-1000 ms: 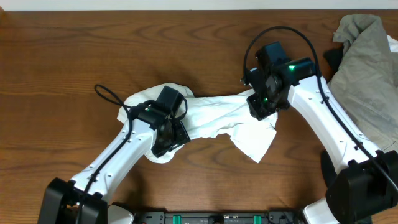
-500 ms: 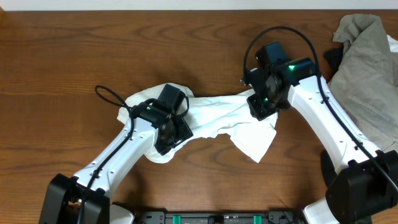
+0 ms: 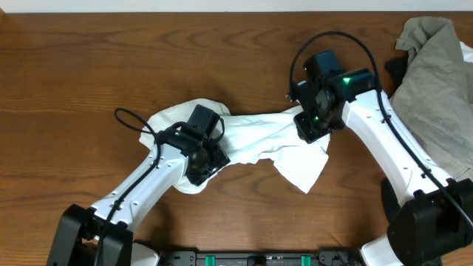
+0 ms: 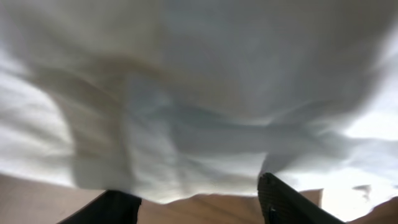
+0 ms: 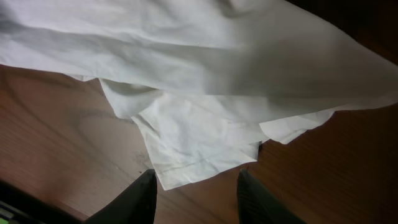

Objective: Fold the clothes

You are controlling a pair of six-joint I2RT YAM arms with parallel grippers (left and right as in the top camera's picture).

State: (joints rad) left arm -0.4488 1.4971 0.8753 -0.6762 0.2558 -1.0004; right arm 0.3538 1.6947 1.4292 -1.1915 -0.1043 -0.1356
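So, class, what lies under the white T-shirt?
Brown wooden table shows beneath the T-shirt at its edges in every view. Whatever sits under its bunched middle is covered by cloth, so that cannot be seen.

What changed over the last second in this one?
The left gripper edged slightly to the right over the white T-shirt, and its cable loop shifted with it. Nothing was visibly taken or released. The right gripper, the shirt's spread and the grey-olive garment stayed put.

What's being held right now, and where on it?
Nothing that shows. Left gripper and right gripper sit over opposite ends of the white T-shirt, fingers apart, no cloth pinched between.
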